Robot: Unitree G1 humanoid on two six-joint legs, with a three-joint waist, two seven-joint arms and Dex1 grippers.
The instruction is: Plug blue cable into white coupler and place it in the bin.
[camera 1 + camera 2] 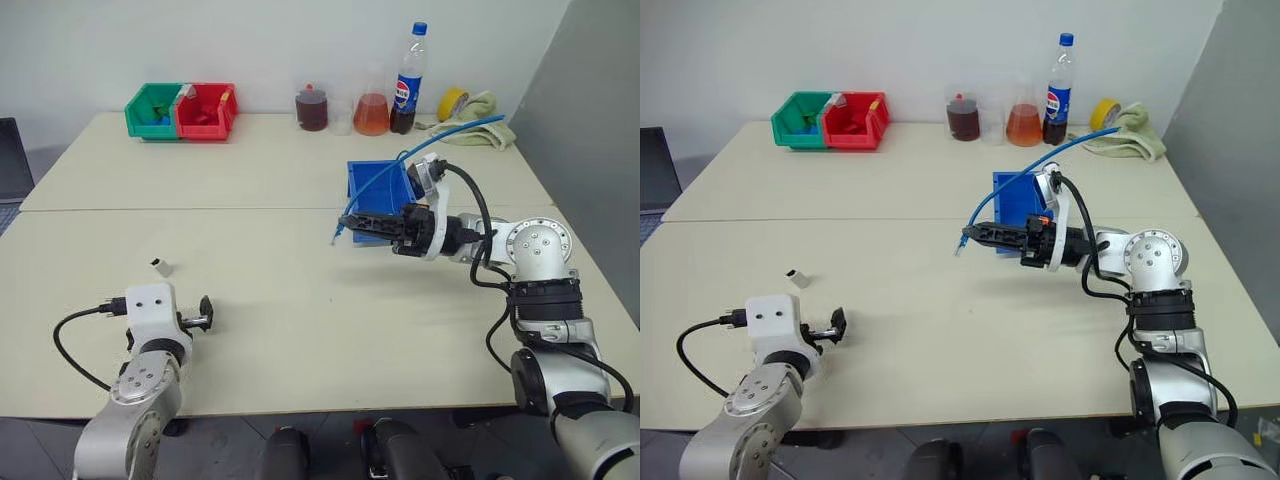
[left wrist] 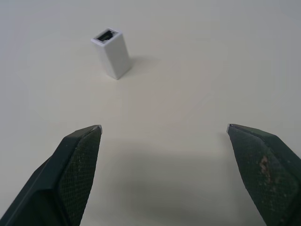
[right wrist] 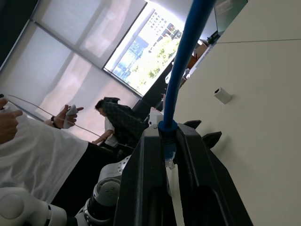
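Left wrist view showing left gripper [image 2: 164, 134] gaping wide, white coupler [image 2: 111, 52] standing upright on table [image 1: 300, 300] just ahead, well apart from right gripper [image 1: 365, 222] clamping blue cable [image 1: 420, 150] near bin [image 1: 375, 185].

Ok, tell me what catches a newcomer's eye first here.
The right gripper holds the blue cable in the air in front of the bin, its fingers shut on it. The tiny white coupler stands alone on the table, beyond the open left gripper.
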